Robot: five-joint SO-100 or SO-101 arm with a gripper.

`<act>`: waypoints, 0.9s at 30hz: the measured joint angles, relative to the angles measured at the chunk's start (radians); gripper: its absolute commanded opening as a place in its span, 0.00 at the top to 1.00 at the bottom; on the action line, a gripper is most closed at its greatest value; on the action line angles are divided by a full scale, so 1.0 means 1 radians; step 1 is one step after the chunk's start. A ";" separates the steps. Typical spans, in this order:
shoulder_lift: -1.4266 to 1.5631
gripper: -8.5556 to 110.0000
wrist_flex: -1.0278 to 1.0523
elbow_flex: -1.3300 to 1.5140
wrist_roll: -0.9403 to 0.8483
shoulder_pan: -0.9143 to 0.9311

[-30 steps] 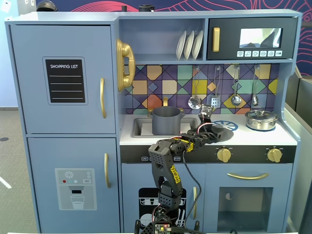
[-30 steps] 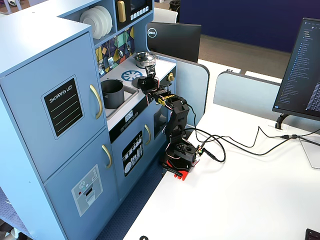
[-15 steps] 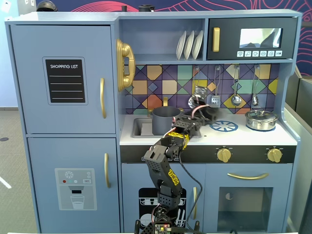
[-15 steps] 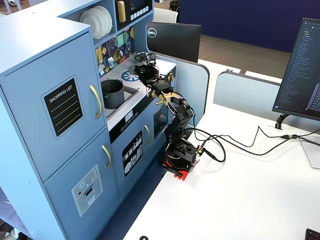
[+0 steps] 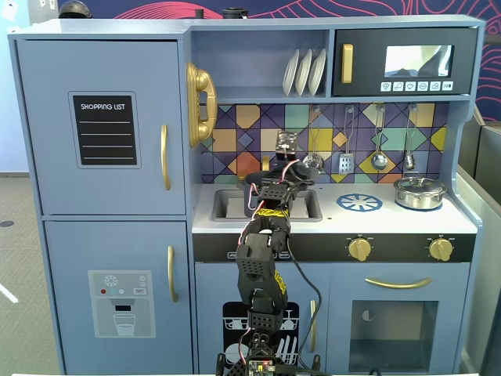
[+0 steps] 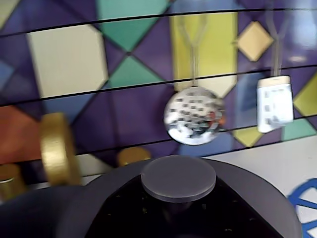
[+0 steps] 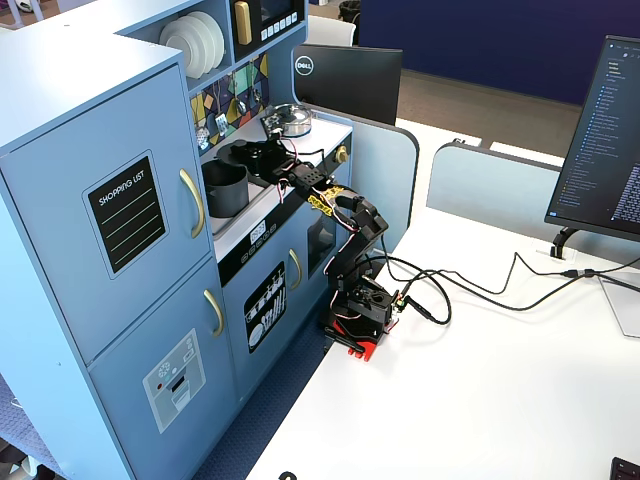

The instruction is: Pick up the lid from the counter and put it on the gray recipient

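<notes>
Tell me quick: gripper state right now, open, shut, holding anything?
Gripper: shut on the lid, carried above the gray pot in the sink.

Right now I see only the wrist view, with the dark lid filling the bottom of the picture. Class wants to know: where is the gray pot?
Observer: In a fixed view the gray pot stands in the sink, just below the lid.
Operator: Is the lid seated?
Observer: No. The pincer holds it near rim height, offset toward the stove.
Operator: Anything else nearby?
Observer: A silver pot stands at the counter's right end, well away.
</notes>
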 measured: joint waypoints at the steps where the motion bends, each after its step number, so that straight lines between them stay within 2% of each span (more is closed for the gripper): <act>1: 0.000 0.93 0.000 0.000 -0.003 -0.012; 10: 0.000 0.93 0.000 0.000 -0.020 -0.129; 27: 0.054 0.93 0.028 0.071 -0.021 -0.163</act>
